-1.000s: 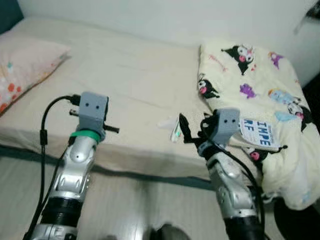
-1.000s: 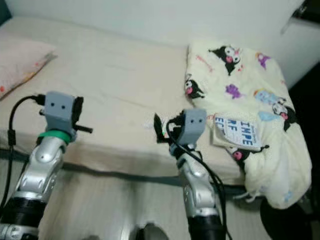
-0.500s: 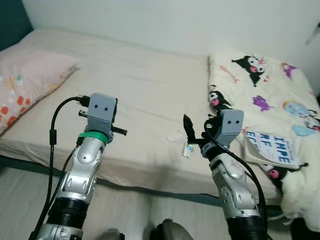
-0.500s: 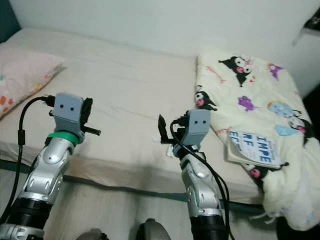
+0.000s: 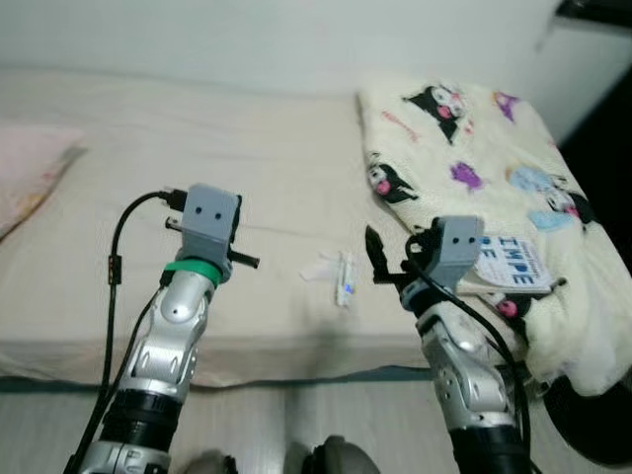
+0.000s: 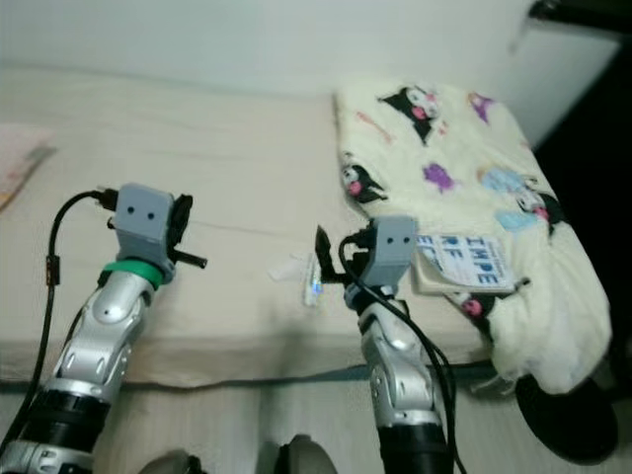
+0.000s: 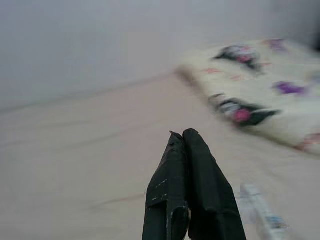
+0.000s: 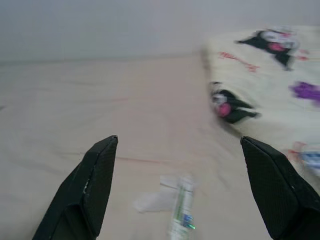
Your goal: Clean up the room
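Observation:
A small white wrapper with a blue-green mark [image 5: 343, 277] lies on the cream bed sheet [image 5: 197, 148] beside a scrap of white tissue [image 5: 317, 267]. My right gripper [image 5: 391, 257] hovers open just right of them, above the bed's near edge. In the right wrist view the wrapper [image 8: 181, 209] lies ahead between the spread fingers [image 8: 95, 180]. My left gripper [image 5: 245, 261] is held over the bed further left, shut on nothing, and its fingers [image 7: 192, 190] are pressed together.
A folded cartoon-print blanket [image 5: 464, 138] covers the bed's right end, with a book [image 5: 515, 259] on it. A pink pillow [image 5: 25, 178] is at the left. The wall runs behind the bed. A dark round base [image 5: 592, 434] stands on the floor at the right.
The whole view has shifted and tilted as the camera moved, so the bed sits lower and further left. Both arms keep about the same pose. The wrapper stays on the sheet.

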